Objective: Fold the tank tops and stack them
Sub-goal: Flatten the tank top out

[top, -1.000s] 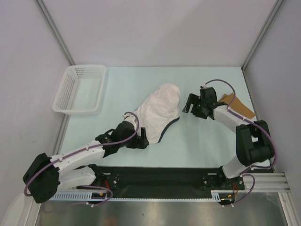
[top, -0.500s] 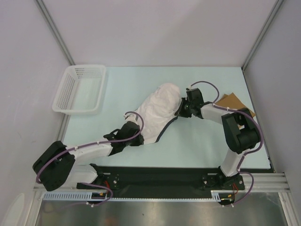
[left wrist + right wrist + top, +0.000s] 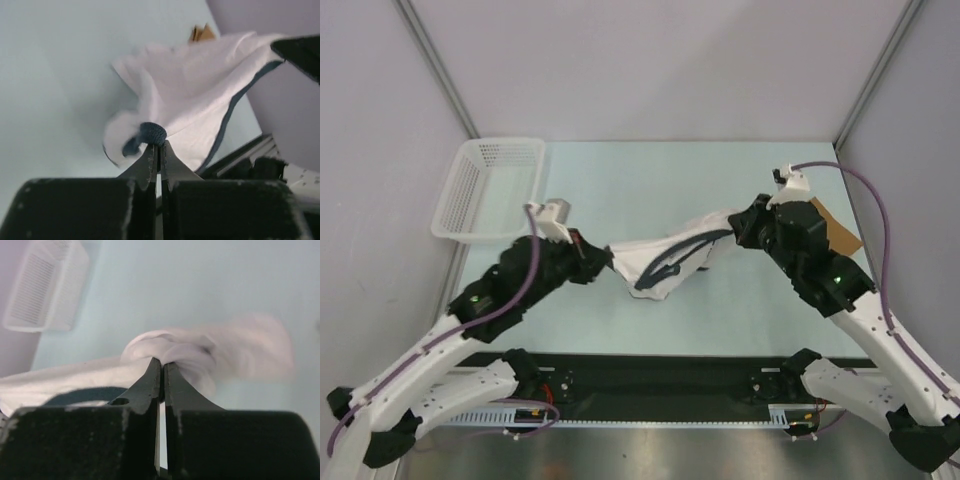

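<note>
White tank top (image 3: 665, 258) is stretched between both arms over table (image 3: 620, 180) centre, middle sagging. Its navy trim is pinched tight in the left fingers (image 3: 149, 160); right fingers (image 3: 153, 376) are clamped on a white bunch of it. Tan-brown tank top (image 3: 842, 235) at 3 o'clock, partly under right arm. Lattice basket (image 3: 458, 195) at 10 o'clock.

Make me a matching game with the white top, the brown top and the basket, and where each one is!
Things:
1. white tank top
2. tan tank top
3. basket

Places:
A. at the far left
B. lying flat at the far right
C. pinched between the left gripper and the right gripper

Pairs: 1-C, 2-B, 3-A.
</note>
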Tool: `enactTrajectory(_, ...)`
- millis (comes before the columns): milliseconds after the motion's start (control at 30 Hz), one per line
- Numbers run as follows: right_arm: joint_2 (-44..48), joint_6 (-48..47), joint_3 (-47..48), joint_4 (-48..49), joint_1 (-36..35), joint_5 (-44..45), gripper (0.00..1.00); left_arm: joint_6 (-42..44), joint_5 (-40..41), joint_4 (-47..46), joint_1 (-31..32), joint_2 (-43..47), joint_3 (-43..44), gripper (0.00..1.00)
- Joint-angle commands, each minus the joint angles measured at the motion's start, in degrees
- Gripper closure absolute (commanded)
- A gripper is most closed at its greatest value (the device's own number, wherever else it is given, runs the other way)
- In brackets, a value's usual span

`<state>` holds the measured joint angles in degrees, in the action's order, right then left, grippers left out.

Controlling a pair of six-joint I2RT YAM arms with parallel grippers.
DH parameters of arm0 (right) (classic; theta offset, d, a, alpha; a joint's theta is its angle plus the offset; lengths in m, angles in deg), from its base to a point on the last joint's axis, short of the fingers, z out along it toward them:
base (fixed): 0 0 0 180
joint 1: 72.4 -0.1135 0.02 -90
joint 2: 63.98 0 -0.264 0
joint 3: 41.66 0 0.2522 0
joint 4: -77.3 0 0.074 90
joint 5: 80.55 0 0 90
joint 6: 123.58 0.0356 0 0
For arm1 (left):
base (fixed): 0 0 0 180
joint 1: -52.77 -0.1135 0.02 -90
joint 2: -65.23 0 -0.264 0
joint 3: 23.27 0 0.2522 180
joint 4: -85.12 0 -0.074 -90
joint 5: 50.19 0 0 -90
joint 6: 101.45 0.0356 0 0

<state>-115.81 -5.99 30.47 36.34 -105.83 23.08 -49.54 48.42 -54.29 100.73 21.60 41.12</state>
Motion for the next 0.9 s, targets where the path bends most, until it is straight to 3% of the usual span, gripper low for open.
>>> enactTrajectory(0, -6.06, -6.39, 14.11, -4.86, -4.53, 9.56, 1.00, 4.59, 2.13, 11.47, -6.54, 1.28, 11.57, 1.00)
enactTrajectory(67, -17.12, -8.86, 26.37, -7.32, -5.51, 8.09, 1.00, 7.66, -2.51, 11.67, -16.38, -1.00, 15.98, 1.00)
enactTrajectory(133, -29.65, -11.42, 35.46, -9.44, -5.51, 5.28, 0.88, 8.64, -12.61, 9.74, -27.59, -4.24, 16.17, 1.00)
enactTrajectory(167, -34.34, -11.86, 43.76, -11.19, -4.98, 4.57, 0.41, 8.56, -19.08, 8.86, -31.32, -5.48, 15.64, 1.00)
enactTrajectory(200, -38.22, -11.95, 47.33, -12.16, -4.11, 3.78, 0.20, 8.29, -22.63, 6.33, -34.92, -6.89, 13.20, 1.00)
enactTrajectory(267, -48.30, -10.73, 57.58, -18.46, -1.39, 0.55, 0.09, 6.46, -29.31, 3.07, -45.30, -10.67, 9.51, 1.00)
enactTrajectory(367, -49.52, -9.75, 56.17, -18.52, -0.06, -2.81, 0.08, 6.44, -32.16, -2.12, -52.09, -13.39, 2.56, 0.98)
enactTrajectory(400, -47.50, -10.01, 48.67, -16.50, -0.14, -3.86, 0.08, 6.88, -31.11, -2.65, -52.44, -13.66, 1.41, 0.91)
enactTrajectory(433, -45.48, -10.54, 44.51, -14.13, -0.06, -4.65, 0.08, 7.67, -27.88, -2.83, -52.62, -13.06, -0.43, 0.82)
enactTrajectory(500, -39.15, -10.11, 36.25, -9.46, 1.43, -7.29, 0.09, 7.94, -26.28, -4.06, -52.54, -11.92, -2.19, 0.52)
enactTrajectory(567, -35.11, -9.06, 25.17, -6.66, 3.10, -10.01, 0.09, 8.55, -24.34, -3.98, -52.54, -9.99, -3.26, 0.36)
enactTrajectory(700, -24.22, -7.38, 8.63, -2.25, 6.18, -16.49, 0.14, 10.48, -21.79, -1.44, -50.70, -7.17, -2.82, 0.33)
enactTrajectory(867, -18.84, -6.33, -4.99, 0.47, 4.61, -21.00, 0.24, 10.40, -17.66, -0.46, -37.44, -7.77, -2.64, 0.32)
